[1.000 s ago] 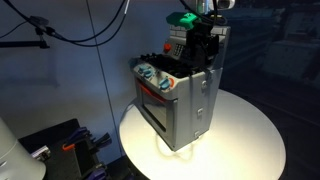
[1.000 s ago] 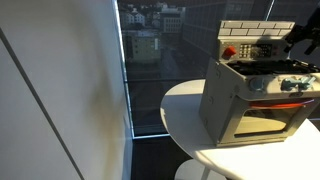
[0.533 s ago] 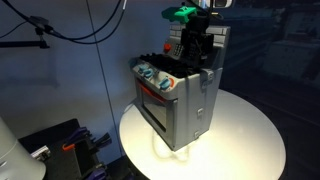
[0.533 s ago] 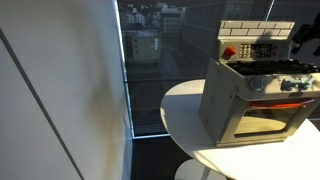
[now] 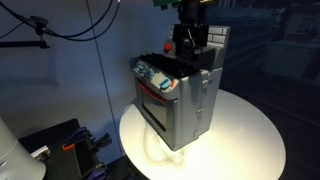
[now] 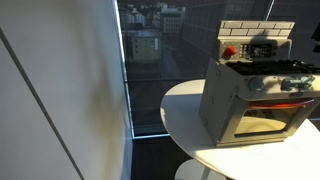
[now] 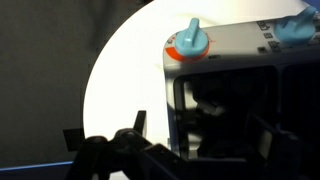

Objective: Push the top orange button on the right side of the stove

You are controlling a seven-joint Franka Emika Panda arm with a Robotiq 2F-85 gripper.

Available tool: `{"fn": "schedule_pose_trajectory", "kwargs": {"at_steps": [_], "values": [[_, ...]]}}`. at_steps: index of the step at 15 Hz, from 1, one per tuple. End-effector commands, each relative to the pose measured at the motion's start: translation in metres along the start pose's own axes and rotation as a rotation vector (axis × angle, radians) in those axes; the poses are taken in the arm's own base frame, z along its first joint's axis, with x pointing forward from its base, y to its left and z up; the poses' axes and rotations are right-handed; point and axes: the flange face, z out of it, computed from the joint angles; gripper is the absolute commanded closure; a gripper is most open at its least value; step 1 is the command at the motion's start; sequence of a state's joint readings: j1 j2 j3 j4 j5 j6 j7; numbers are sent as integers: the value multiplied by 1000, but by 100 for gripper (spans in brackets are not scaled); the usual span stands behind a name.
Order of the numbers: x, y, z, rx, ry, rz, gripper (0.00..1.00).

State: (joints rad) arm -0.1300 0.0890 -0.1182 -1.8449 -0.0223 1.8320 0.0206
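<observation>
The grey toy stove [image 5: 185, 100] stands on a round white table [image 5: 250, 140]; it also shows in an exterior view [image 6: 255, 95]. Its white brick back panel [image 6: 255, 30] carries dark controls [image 6: 262, 48] and a red button [image 6: 229, 52]. No orange button on the right side can be made out. My gripper [image 5: 190, 35] hangs dark above the burners [image 5: 175, 66], just in front of the back panel. In the wrist view my fingers [image 7: 195, 140] are dark silhouettes, one over the burner area and one over the table beside the stove, below a blue knob on an orange ring [image 7: 190, 42]. Their opening is unclear.
A second blue knob [image 7: 295, 30] sits near the frame edge. Cables [image 5: 95, 40] hang at the back, and dark equipment [image 5: 60, 145] sits beside the table. A window and white wall [image 6: 60, 90] flank the table.
My gripper has shifted; its green-marked top has almost left one exterior view, and it has slid out of the other's edge.
</observation>
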Motion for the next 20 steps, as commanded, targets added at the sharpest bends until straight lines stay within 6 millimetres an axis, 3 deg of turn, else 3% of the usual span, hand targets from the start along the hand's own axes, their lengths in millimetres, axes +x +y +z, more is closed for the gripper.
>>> {"fn": "schedule_pose_trajectory", "kwargs": {"at_steps": [1,13,20], "values": [[-26,2,-21,-50,-42,2,0],[-87,-4,-57,-49,-44,-54,0],[-87,-5,-53,-33,-63,-46,0]]}}
